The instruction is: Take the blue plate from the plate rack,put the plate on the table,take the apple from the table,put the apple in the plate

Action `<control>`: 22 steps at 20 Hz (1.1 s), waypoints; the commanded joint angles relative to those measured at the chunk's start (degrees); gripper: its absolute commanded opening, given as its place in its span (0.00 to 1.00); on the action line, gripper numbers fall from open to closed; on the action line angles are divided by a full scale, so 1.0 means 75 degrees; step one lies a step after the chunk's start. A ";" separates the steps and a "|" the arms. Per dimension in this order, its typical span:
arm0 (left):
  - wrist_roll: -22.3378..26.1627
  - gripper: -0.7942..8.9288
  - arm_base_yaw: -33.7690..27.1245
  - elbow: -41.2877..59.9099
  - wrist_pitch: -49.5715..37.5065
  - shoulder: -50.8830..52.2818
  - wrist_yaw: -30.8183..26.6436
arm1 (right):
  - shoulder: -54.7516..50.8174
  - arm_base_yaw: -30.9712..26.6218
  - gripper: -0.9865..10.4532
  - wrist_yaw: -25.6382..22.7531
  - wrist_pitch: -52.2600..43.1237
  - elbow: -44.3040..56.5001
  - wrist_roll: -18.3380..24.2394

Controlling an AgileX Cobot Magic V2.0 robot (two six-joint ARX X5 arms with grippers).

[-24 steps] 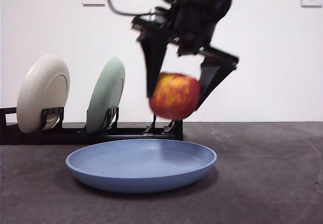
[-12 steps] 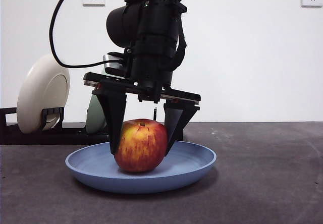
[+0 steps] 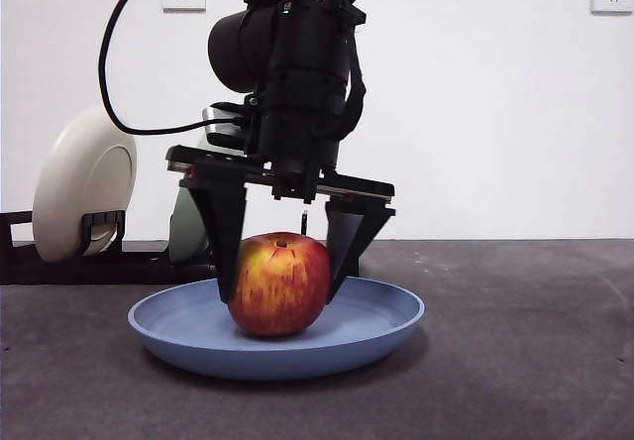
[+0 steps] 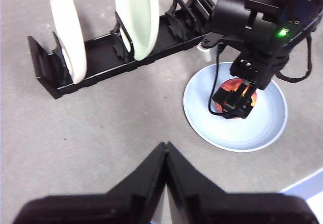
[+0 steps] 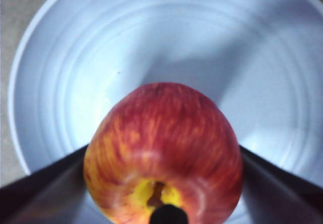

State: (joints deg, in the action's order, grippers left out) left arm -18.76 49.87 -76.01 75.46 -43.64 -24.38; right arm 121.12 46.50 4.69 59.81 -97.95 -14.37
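The red-and-yellow apple [image 3: 280, 283] rests in the middle of the blue plate [image 3: 396, 311], which lies flat on the dark grey table [image 3: 515, 341] in front of the black plate rack [image 3: 277, 260]. My right gripper [image 3: 279, 296] comes straight down over the apple, one black jaw pressed to each side, tips just above the plate's floor. The right wrist view shows the apple [image 5: 164, 153] stem-up between those jaws, with the plate [image 5: 75, 57] beneath. My left gripper [image 4: 165, 151] hangs shut and empty well away, looking down on the plate [image 4: 262, 133] and the right arm [image 4: 252, 27].
A cream plate [image 3: 84, 182] and a pale green plate [image 3: 188, 227] stand upright in the rack's left slots, also seen as the cream plate [image 4: 65, 27] and green plate [image 4: 136, 17] from above. A white wall with sockets stands behind.
One second ago the apple hung in the gripper above the plate. The right arm lowered it into the plate; since half a second ago it has only shifted slightly right.
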 commanded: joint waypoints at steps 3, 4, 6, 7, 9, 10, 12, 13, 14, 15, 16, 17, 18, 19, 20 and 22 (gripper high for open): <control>-0.0099 0.07 -0.0023 0.0082 -0.0006 0.0017 -0.0131 | 0.0114 0.0067 0.56 -0.0035 0.0309 -0.0463 -0.0044; -0.0096 0.07 -0.0023 0.0082 -0.0003 0.0017 -0.0140 | 0.0114 0.0108 0.56 -0.0058 0.0495 -0.0662 -0.0006; -0.0067 0.07 -0.0026 0.0082 -0.0003 0.0017 -0.0160 | 0.0029 0.0163 0.56 -0.0303 0.1040 -0.1174 0.0149; -0.0044 0.07 -0.0026 0.0082 -0.0006 0.0017 -0.0160 | -0.0061 0.0219 0.56 -0.0571 0.1320 -0.1440 0.0289; -0.0006 0.07 -0.0026 0.0082 -0.0003 0.0017 -0.0160 | -0.0411 0.0286 0.55 -0.0997 0.1684 -0.1737 0.0539; 0.0041 0.07 -0.0023 0.0082 -0.0003 0.0020 -0.0157 | -0.0644 0.0306 0.55 -0.1183 0.1746 -0.1751 0.0542; 0.0134 0.07 -0.0026 0.0082 -0.0003 0.0020 -0.0157 | -0.1247 0.0303 0.55 -0.1804 0.1976 -0.1751 0.0542; 0.0140 0.07 -0.0026 0.0082 -0.0003 0.0020 -0.0160 | -0.1612 0.0294 0.51 -0.2279 0.2119 -0.1751 0.0522; 0.0187 0.07 -0.0026 0.0082 -0.0003 0.0020 -0.0166 | -0.1920 0.0294 0.42 -0.2678 0.2267 -0.1751 0.0516; 0.0256 0.07 -0.0026 0.0082 -0.0003 0.0020 -0.0221 | -0.2296 0.0277 0.29 -0.3159 0.2425 -0.1751 0.0510; 0.0335 0.07 -0.0026 0.0082 -0.0003 0.0020 -0.0347 | -0.2634 0.0233 0.17 -0.3523 0.2518 -0.1749 0.0507; 0.0364 0.07 -0.0023 0.0082 -0.0003 0.0020 -0.0580 | -0.3042 0.0166 0.06 -0.3736 0.2521 -0.1740 0.0507; 0.0373 0.07 -0.0026 0.0082 -0.0003 0.0020 -0.0729 | -0.3381 0.0090 0.08 -0.3756 0.2521 -0.1737 0.0513; 0.0393 0.08 -0.0023 0.0082 -0.0003 0.0020 -0.0848 | -0.3783 -0.0015 0.08 -0.3771 0.2521 -0.1728 0.0501; 0.0393 0.08 -0.0023 0.0082 -0.0003 0.0020 -0.0930 | -0.4100 -0.0122 0.08 -0.3774 0.2521 -0.1702 0.0536; 0.0469 0.08 -0.0023 0.0082 -0.0003 0.0017 -0.0959 | -0.4782 -0.0396 0.08 -0.3780 0.2521 -0.1597 0.0560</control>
State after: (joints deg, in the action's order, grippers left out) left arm -16.08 49.87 -76.01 75.46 -43.64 -31.16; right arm 85.03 43.48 -23.59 77.69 -110.59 -10.52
